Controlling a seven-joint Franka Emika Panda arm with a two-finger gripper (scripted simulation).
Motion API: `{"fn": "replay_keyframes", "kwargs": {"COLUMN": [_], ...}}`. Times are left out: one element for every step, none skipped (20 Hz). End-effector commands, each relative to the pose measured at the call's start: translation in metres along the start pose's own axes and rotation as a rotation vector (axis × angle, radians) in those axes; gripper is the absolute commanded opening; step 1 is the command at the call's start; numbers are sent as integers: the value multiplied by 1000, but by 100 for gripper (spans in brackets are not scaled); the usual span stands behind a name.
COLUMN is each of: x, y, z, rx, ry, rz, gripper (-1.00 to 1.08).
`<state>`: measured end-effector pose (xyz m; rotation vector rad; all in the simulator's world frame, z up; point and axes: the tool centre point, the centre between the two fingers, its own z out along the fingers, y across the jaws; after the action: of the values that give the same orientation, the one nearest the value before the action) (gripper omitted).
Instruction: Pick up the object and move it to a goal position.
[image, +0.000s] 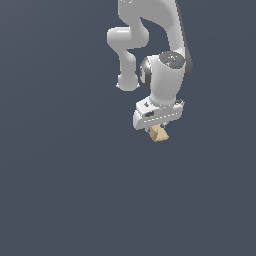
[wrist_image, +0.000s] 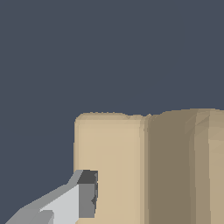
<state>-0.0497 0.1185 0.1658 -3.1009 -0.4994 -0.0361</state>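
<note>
A flat, dark grey-blue worktop (image: 60, 190) fills the whole background of the exterior view, plain and unmarked. No goal marker shows on it in either view.

Over it, a white robot arm (image: 150, 35) reaches down from the top edge, bent at its joints so that the wrist points straight downward. That pose suits a grip taken from above.

At the end of the arm is the broad white hand (image: 158, 130). It appears closed on a small tan block, the object (image: 160, 133), which pokes out just beneath it and is narrower than the hand itself.

In the wrist view the object (wrist_image: 144, 170) looms large and close, its flat tan faces stepped. One grey fingertip (wrist_image: 86, 194) presses against its side; the other finger is out of frame.

Whether the block is lifted clear of the worktop cannot be told, as no shadow or gap shows.
</note>
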Motion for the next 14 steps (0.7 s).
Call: {"fn": "replay_keyframes", "kwargs": {"x": [4, 6, 7, 9, 11, 13, 14, 16, 18, 20, 22, 24, 25, 27], "y": [-8, -11, -13, -16, -19, -22, -25, -28, -30, -33, -35, -37, -39, -41], "z": [-26, -36, -46, -56, -65, -75, -85, -94, -104, -113, -121, -129, -136, -143], "rx": [0, 0, 1, 1, 1, 1, 1, 1, 2, 2, 2, 2, 2, 2], "ry": [-3, -4, -5, -6, -8, -9, -10, -11, -12, -13, -14, -15, -16, -17], "rz": [0, 0, 0, 0, 0, 1, 1, 1, 1, 1, 1, 1, 2, 2], "gripper": [-100, -100, -100, -100, -100, -100, -100, -100, -100, -100, -100, -100, -100, -100]}}
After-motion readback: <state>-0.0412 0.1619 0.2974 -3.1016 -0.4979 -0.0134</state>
